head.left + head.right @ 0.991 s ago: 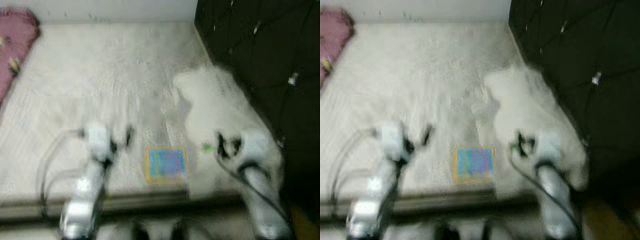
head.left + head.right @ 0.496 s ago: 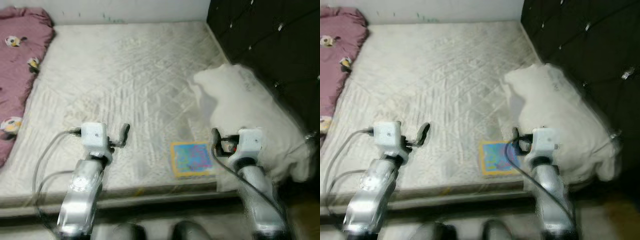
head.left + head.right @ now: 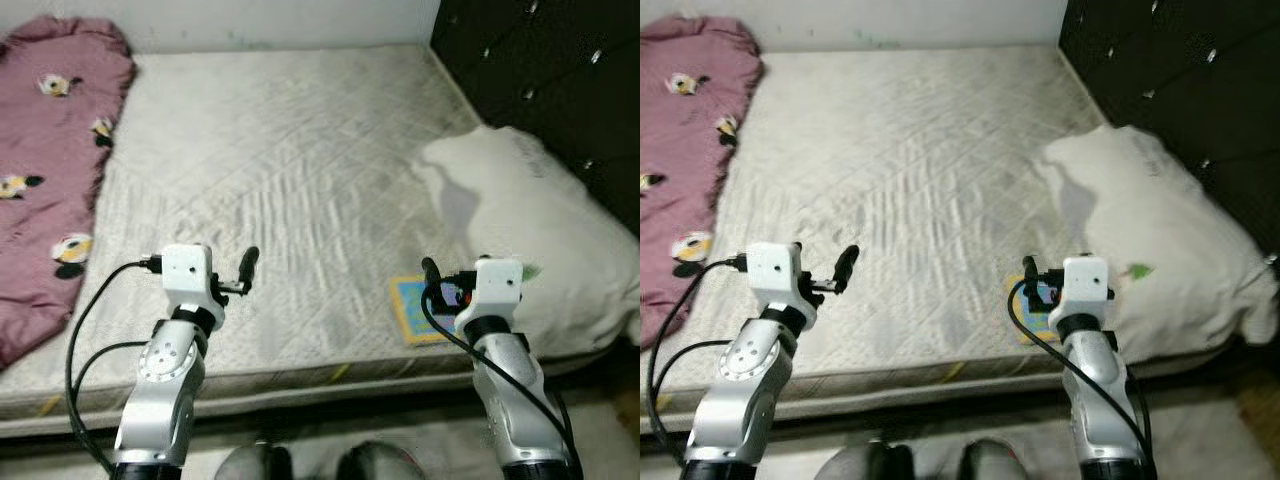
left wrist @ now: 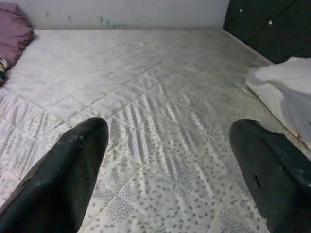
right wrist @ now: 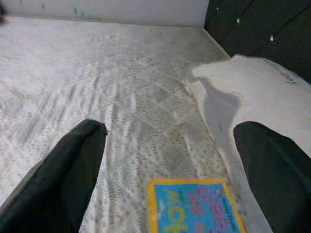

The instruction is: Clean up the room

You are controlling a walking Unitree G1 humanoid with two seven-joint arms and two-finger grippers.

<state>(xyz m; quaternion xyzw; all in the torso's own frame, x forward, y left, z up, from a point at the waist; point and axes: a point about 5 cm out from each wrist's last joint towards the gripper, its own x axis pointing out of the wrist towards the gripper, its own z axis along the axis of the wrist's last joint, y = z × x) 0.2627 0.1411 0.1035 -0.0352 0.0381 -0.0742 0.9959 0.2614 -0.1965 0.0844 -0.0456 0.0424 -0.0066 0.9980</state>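
A bare white quilted mattress (image 3: 300, 150) lies before me. A maroon blanket (image 3: 50, 170) with a cartoon character print is heaped along its left side. A white pillow (image 3: 530, 230) rests at the right, against a black tufted headboard (image 3: 560, 70). My left gripper (image 3: 247, 268) hovers over the mattress's front edge, and in the left wrist view its fingers (image 4: 68, 179) are spread wide with nothing between them. My right gripper (image 3: 432, 280) is open too, above a blue and yellow book (image 5: 194, 208) and beside the pillow (image 5: 262, 97).
A pale wall (image 3: 280, 20) runs behind the mattress. A small green mark shows on the pillow's near part. My feet (image 3: 260, 465) stand on the floor close to the bed's front edge.
The whole view has swung left and sharpened: more of the blanket shows, less of the headboard. Both arms hold the same pose with their fingers apart.
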